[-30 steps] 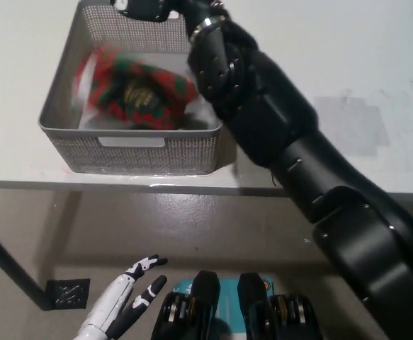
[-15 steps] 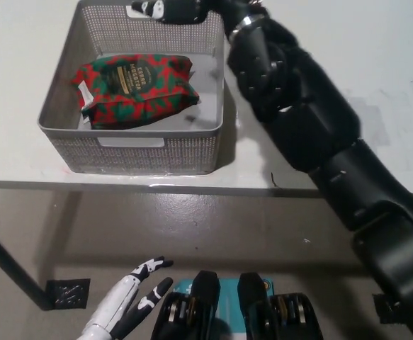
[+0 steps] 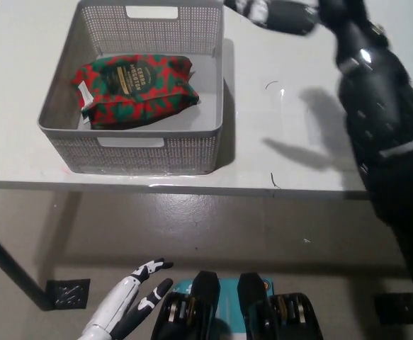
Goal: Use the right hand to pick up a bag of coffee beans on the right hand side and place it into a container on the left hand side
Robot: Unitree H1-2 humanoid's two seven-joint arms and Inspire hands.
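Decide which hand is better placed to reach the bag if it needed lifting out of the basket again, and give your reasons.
The right hand: it hangs over the table beside the basket that holds the bag. The left hand rests low, below the table edge, far from both.

A white table [image 3: 121, 28] fills the upper part of the view, its front edge running straight across. A small dark scratch [image 3: 273, 180] sits near that edge and a faint curved mark [image 3: 271, 85] lies further back. Below — a grey, glossy floor [image 3: 213, 227], a dark table leg [image 3: 8, 265] slanting at the left, a black patterned square [image 3: 68, 292] beside its foot.
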